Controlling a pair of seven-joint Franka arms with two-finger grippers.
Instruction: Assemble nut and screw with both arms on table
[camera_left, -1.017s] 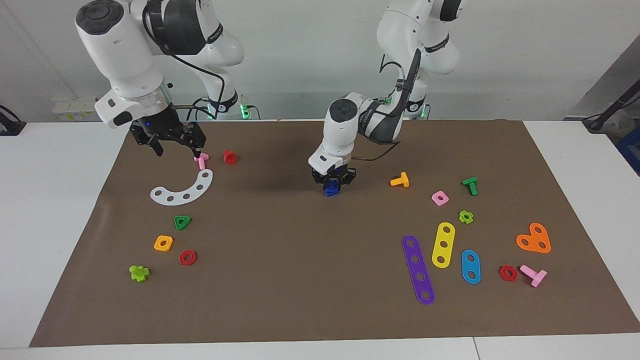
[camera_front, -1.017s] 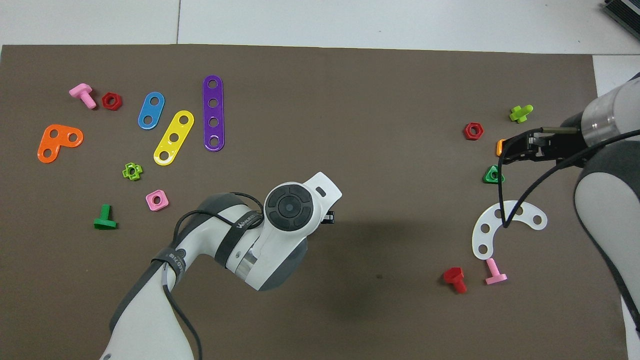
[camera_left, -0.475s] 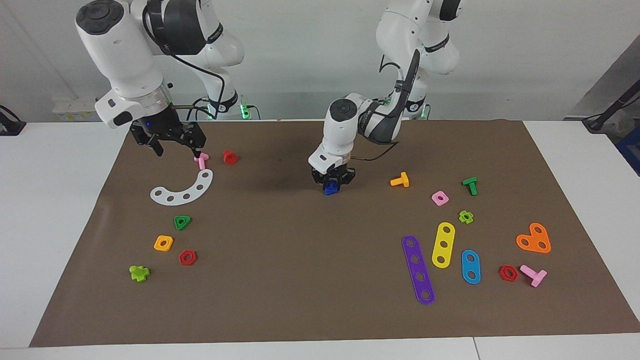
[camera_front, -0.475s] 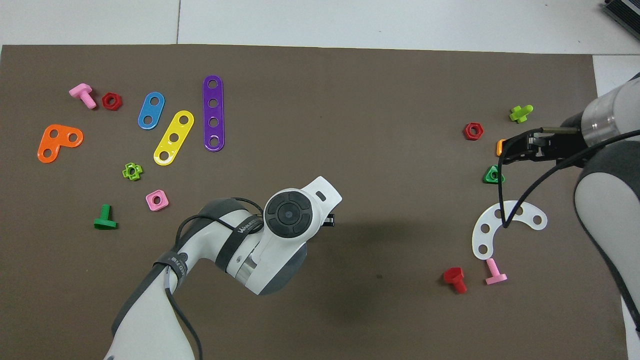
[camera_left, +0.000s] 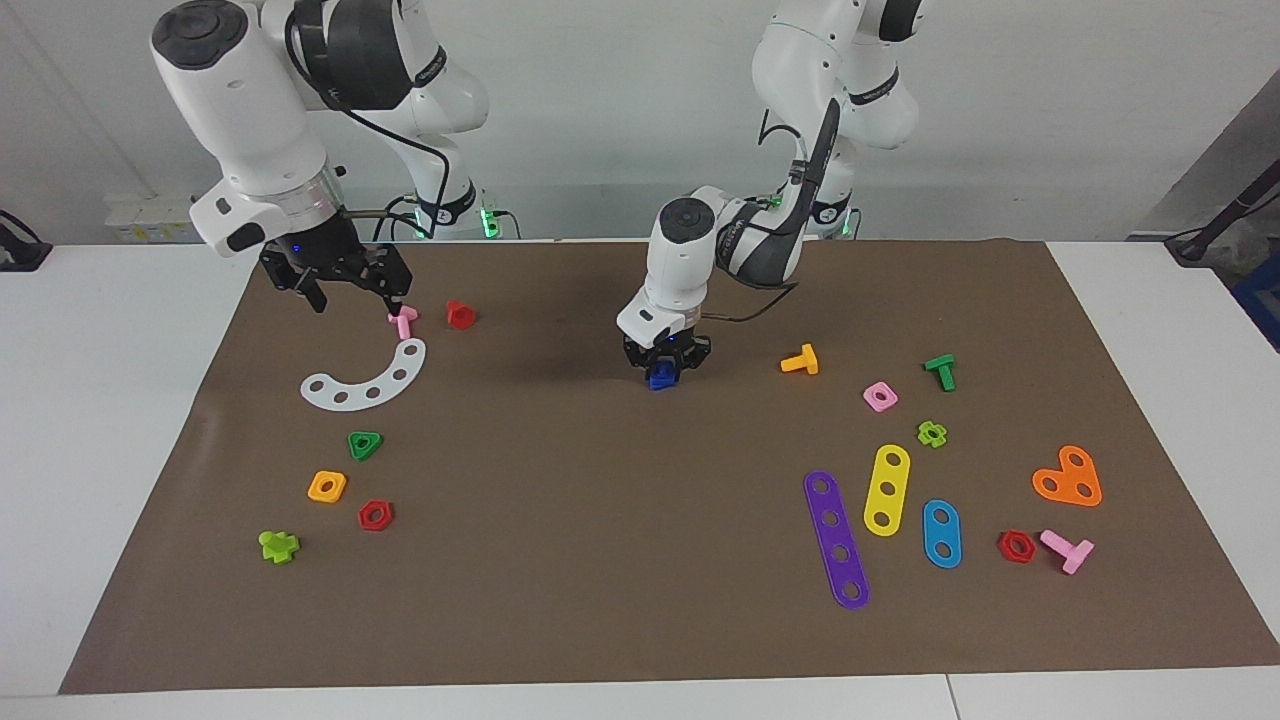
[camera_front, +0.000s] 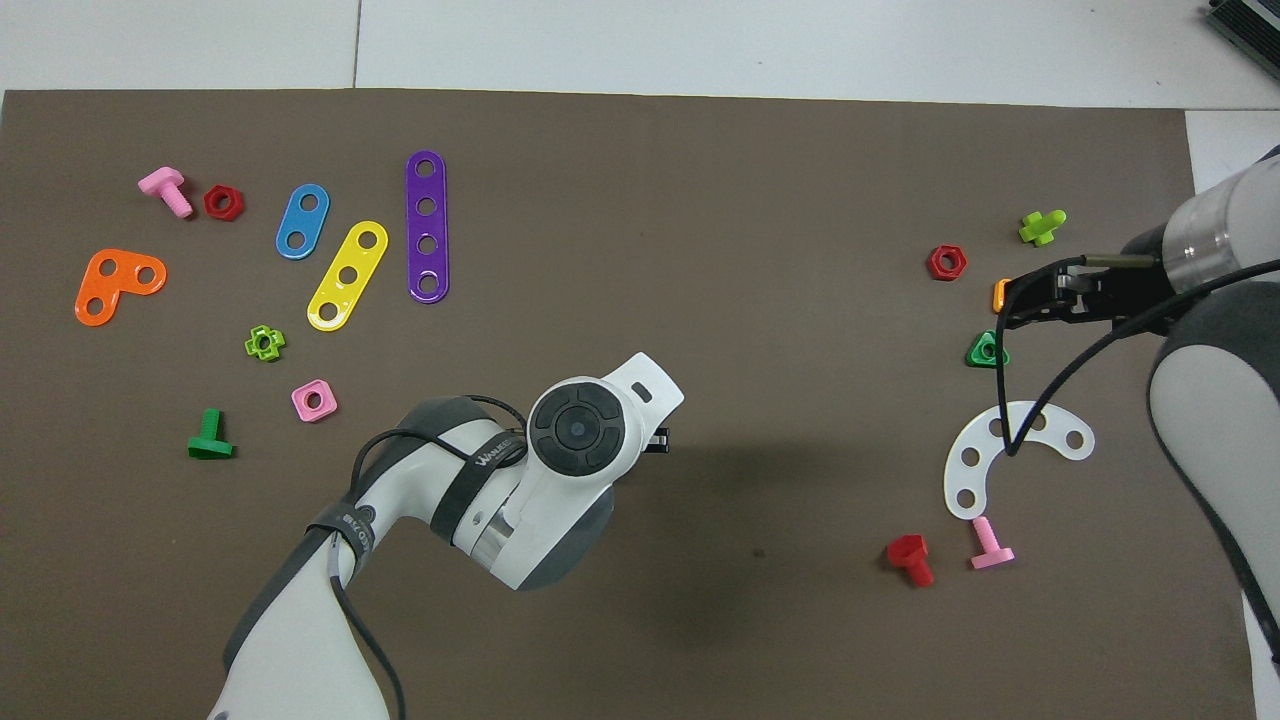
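I see the dark-blue piece (camera_left: 661, 377), nut and screw too close together for me to tell apart, down on the brown mat of the table (camera_left: 600, 560) at mid-table, right under the left gripper (camera_left: 664, 366). Whether its fingers pinch the piece or have let go I cannot tell. In the overhead view the left arm's wrist hides both gripper and piece.

Compared with a second ago, the left wrist sits a touch nearer the robots and the blue piece has moved with it; nothing else on the mat has shifted.

The right gripper (camera_left: 345, 290) hangs spread wide and empty over the right arm's end of the mat, above the green triangle nut, and that arm waits.

Beside the pink screw lies the red screw (camera_left: 460, 314), and just farther from the robots the white arc plate (camera_left: 368, 381). Toward the left arm's end, the orange screw (camera_left: 800, 360) is the nearest loose part to the blue piece, with the pink square nut (camera_left: 880, 397) a little farther out. Nothing crowds the blue piece.
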